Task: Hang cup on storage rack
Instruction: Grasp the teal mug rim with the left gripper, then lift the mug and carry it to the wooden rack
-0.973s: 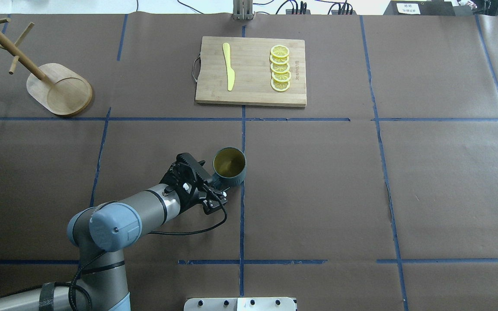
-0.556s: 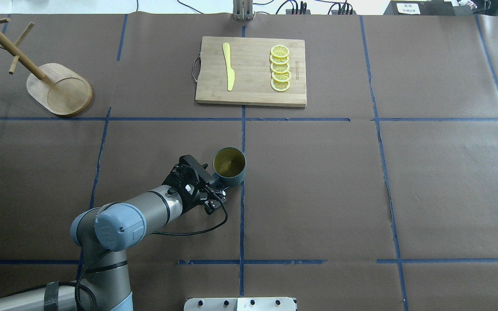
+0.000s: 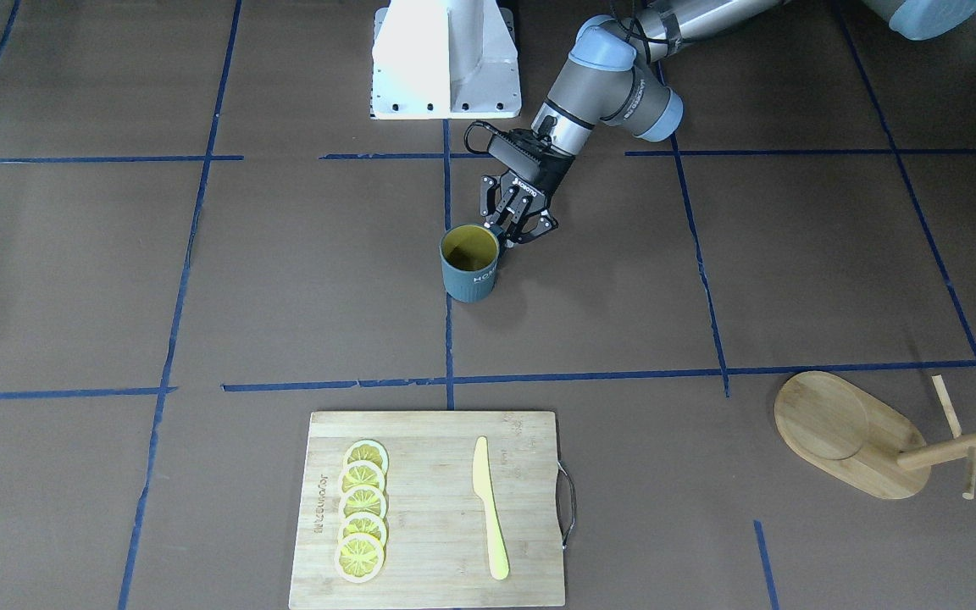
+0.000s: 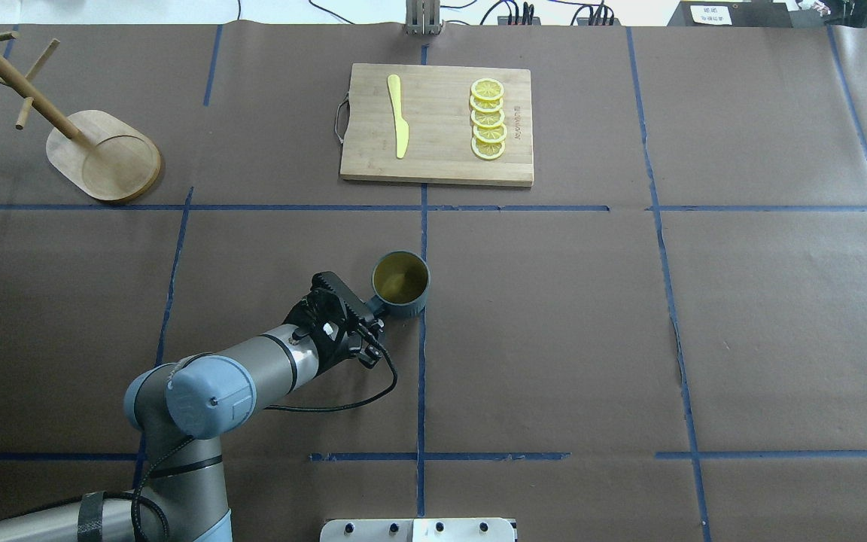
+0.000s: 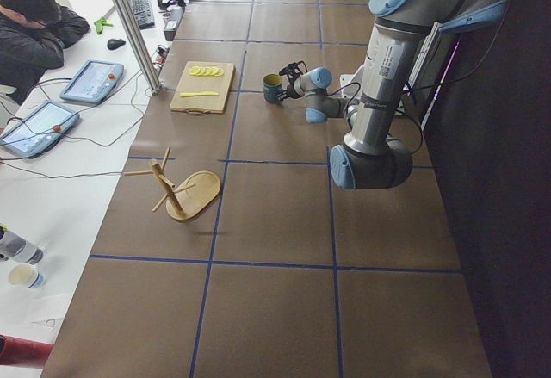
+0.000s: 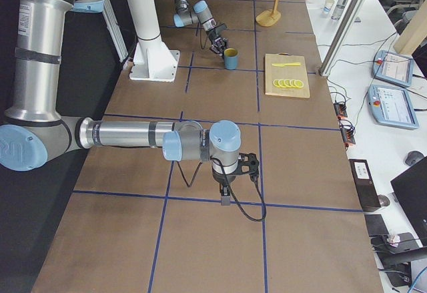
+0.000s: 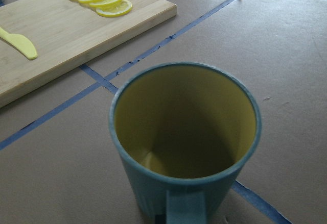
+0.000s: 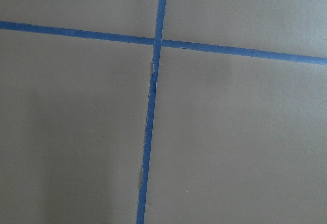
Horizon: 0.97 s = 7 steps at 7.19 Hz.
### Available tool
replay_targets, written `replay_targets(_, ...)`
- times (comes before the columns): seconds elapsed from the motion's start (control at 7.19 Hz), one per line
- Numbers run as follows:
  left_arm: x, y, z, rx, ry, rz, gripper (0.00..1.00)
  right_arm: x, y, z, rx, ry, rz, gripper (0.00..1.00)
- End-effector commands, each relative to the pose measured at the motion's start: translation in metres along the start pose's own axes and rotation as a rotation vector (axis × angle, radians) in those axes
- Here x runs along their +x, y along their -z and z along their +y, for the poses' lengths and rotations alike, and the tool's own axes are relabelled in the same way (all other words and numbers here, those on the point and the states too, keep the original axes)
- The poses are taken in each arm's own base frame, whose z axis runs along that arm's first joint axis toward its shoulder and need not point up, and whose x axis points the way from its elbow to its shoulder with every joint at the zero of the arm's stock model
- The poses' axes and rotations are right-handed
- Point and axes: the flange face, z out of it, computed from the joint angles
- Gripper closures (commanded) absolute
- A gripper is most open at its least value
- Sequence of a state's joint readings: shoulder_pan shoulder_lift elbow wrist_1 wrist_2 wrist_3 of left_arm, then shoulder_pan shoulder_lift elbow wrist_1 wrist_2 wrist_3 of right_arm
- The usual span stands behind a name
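At table centre, overhead view: cup (image 4: pixel 400 278) stands upright. Left gripper (image 4: pixel 373 307) sits at its 7 o'clock, jaws narrowed onto the handle. Storage rack (image 4: pixel 102 154) well apart at 10 o'clock, cutting board (image 4: pixel 437 124) at 12. Right gripper (image 6: pixel 248 164): opening cannot be told.

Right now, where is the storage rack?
In the overhead view the storage rack stands in the far-left corner of the table, on the robot's left side. It is well left of the cutting board and far from the cup.
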<state>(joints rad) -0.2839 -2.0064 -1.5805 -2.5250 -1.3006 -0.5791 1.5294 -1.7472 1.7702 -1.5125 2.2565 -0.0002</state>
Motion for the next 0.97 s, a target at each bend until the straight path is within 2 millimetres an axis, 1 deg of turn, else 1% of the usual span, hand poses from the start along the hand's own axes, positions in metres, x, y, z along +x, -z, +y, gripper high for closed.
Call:
replay_targets(0.0, 0.004, 0.009, -0.012, 0.034, 0.041, 0.022, 1.00, 0.000, 0.000, 0.000, -0.001, -0.003, 0.000, 0.00)
replay_targets(0.14, 0.005, 0.015, -0.021, 0.071, 0.127, 0.049, 1.00, 0.000, 0.000, 0.000, -0.001, -0.003, 0.000, 0.00)
replay_targets(0.42, 0.003, 0.020, -0.029, 0.086, 0.434, 0.071, 1.00, 0.000, 0.000, 0.000, -0.002, -0.004, 0.000, 0.00)
replay_targets(0.56, -0.005, 0.025, -0.039, 0.117, 0.690, 0.104, 1.00, 0.000, -0.002, 0.000, -0.005, -0.004, 0.001, 0.00)
replay_targets(0.7, -0.021, 0.032, -0.053, 0.164, 0.844, 0.138, 1.00, -0.001, -0.002, 0.000, -0.005, -0.002, 0.000, 0.00)
replay_targets(0.83, -0.035, 0.035, -0.063, 0.184, 0.968, 0.157, 1.00, -0.003, -0.003, -0.001, -0.007, 0.003, 0.001, 0.00)
